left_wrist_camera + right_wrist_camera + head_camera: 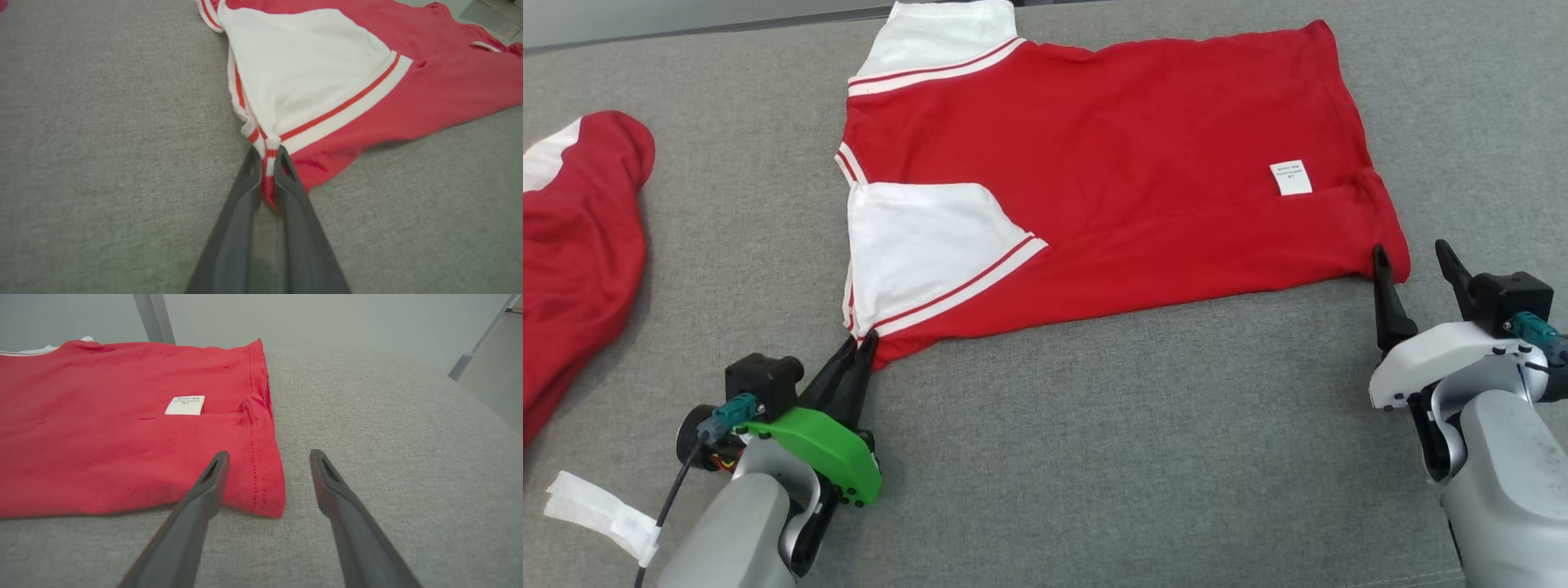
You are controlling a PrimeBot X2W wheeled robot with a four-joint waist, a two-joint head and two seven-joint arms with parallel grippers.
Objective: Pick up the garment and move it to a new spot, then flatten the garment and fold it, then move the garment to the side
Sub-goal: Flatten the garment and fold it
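On the grey bench [1094,457] lie two red-and-white garments. One garment [1111,155] is spread flat at the centre, with two white sleeve panels at its left and one white label [1290,177] near its right hem. A second red garment [580,245] lies crumpled at the far left, well apart. Of two end effectors, the left end effector [863,336] is pinched narrow on the spread garment's near-left corner. The right end effector [1410,247] stands wide, holding nothing, with its fingers either side of the near-right hem corner.
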